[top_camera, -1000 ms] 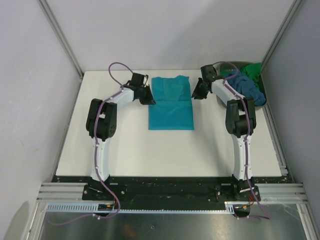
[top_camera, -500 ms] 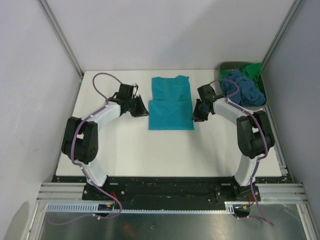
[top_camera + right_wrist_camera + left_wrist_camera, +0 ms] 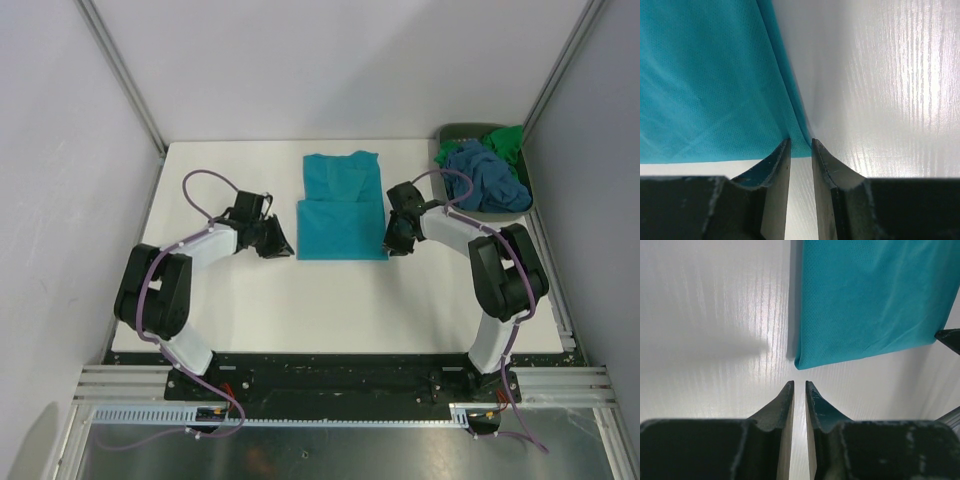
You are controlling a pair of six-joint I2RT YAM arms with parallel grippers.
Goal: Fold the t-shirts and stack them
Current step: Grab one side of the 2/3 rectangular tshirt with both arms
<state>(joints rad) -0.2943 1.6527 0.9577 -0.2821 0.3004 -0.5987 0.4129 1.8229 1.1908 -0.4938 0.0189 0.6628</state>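
**Inspector:** What has changed with the arms?

**Recorder:** Within the last second both have swung back from halfway along the teal t-shirt (image 3: 342,208) to its near corners. The left gripper (image 3: 280,243) sits just off the near-left corner. The right gripper (image 3: 393,238) sits at the near-right one.

**Inspector:** Claws?

**Recorder:** On each wrist view the fingers are drawn nearly together with a thin slit between them and cloth showing only in the right one.

**Inspector:** The garments?

**Recorder:** The teal one lies flat mid-table (image 3: 330,300), already narrowed to a long rectangle. The slate-blue t-shirt (image 3: 480,180) and the green t-shirt (image 3: 505,140) lie heaped in the bin (image 3: 530,200).

**Inspector:** Meaning?

**Recorder:** In my judgement a lengthwise fold is next. The left claw must part before it can take the near hem.
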